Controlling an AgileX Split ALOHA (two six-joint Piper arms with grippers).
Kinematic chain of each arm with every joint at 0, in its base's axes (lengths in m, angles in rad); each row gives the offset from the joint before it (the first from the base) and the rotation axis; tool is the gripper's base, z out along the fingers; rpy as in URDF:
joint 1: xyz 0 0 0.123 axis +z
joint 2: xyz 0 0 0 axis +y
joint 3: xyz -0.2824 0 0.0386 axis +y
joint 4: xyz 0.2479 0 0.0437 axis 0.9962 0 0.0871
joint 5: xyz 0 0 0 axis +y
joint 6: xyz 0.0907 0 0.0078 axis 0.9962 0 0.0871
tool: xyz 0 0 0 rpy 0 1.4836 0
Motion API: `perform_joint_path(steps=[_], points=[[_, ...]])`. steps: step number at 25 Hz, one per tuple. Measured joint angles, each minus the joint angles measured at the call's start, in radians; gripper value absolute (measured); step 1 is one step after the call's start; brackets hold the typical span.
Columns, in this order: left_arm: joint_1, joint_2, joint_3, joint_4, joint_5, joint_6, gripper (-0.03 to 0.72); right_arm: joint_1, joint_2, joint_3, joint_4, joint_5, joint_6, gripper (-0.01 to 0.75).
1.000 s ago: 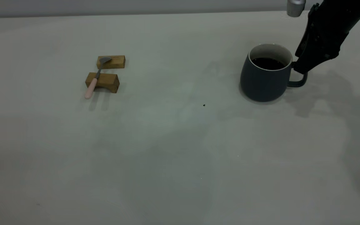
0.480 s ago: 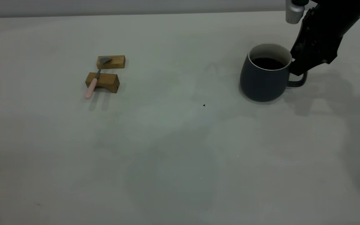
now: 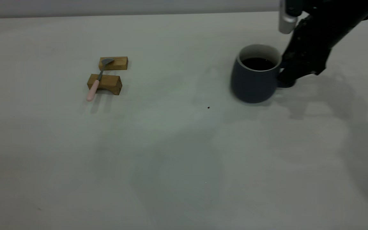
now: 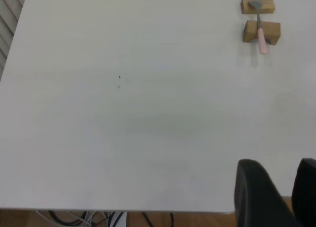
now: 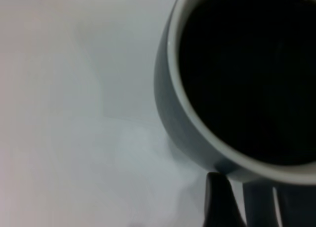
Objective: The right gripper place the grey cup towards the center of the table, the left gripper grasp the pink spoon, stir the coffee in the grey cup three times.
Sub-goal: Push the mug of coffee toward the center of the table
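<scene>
Exterior view, read left to right. Far left on the tabletop (image 3: 171, 143): the pink spoon (image 3: 97, 80) bridges two wooden blocks (image 3: 105, 83), bowl on the rear block, pink handle overhanging the front block toward the camera. Its long axis runs roughly front to back, tilted slightly. Nothing touches it.

Mid-table: bare surface, one tiny dark speck (image 3: 208, 107).

Right of centre: the grey cup (image 3: 254, 76) stands upright on the tabletop, coffee (image 3: 258, 64) dark and level inside. Your right gripper (image 3: 287, 78) is at the cup's handle side, on the side away from the centre, so a push or drag leftward carries the cup toward the middle. The right wrist view shows a dark finger (image 5: 222, 200) close beside the handle under the rim; the fingers are part open, and I judge the handle is hooked, not gripped.

Left gripper (image 4: 279, 192) appears only in its own wrist view, parked off the table's near edge, fingers parted with a narrow gap and holding nothing; the spoon is well apart from it, far across the tabletop.

Judgement: cup placement is under way and the cup is still right of centre. The spoon belongs to your left arm, the nearer one.
</scene>
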Motion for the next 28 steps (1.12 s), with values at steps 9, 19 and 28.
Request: perform_joint_path(steps=[9,19,28], points=[[0.0,0.0,0.0,0.0,0.0,0.0,0.254,0.127,0.003,0.0,0.177,-0.002,-0.11,0.491],[0.0,0.0,0.0,0.0,0.0,0.0,0.254,0.227,0.048,-0.055,0.373,-0.028,-0.172,0.491],[0.0,0.0,0.0,0.0,0.0,0.0,0.254,0.247,0.064,-0.099,0.357,-0.019,-0.116,0.491]])
